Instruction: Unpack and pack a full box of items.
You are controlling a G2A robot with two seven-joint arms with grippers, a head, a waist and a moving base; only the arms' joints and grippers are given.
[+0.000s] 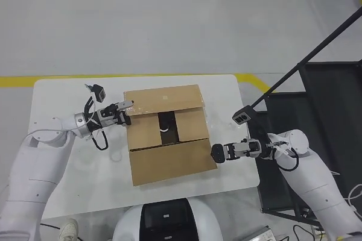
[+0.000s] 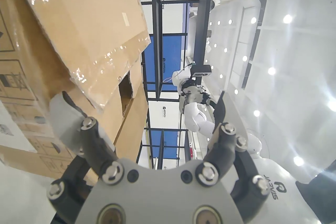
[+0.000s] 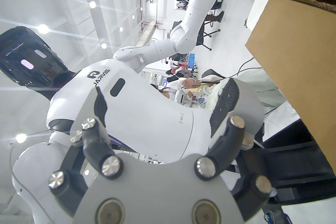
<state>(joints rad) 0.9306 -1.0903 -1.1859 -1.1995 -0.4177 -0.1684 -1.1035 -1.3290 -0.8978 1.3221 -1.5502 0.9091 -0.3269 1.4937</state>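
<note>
Cardboard first: from the top view, the box (image 1: 163, 162) sits in the middle of the white table (image 1: 66, 96). Its two long flaps appear folded back, while the two short ones cover most of the opening. A dark slot (image 1: 167, 128) between them shows something pale inside. No items lie out on the table, so I'd say unpacking has barely begun and all the repacking is still ahead. The left gripper (image 1: 122, 110) is at the box's far left corner, and the right gripper (image 1: 217, 152) is just beside its near right corner. A black rack (image 1: 326, 108) stands close past the table's right edge, near the right arm's elbow.

In the left wrist view, the left gripper (image 2: 141, 104) has its fingers spread. One grey finger (image 2: 65, 117) sits against the box (image 2: 78, 12) under a flap edge trailing clear tape (image 2: 105, 64), and the other is in open air. That loose tape could snag.

In the right wrist view, the right gripper (image 3: 165, 91) is spread wide and holds nothing. The box (image 3: 296, 51) corner is just beside one finger. The short flaps look like the obstacle to reaching inside.
</note>
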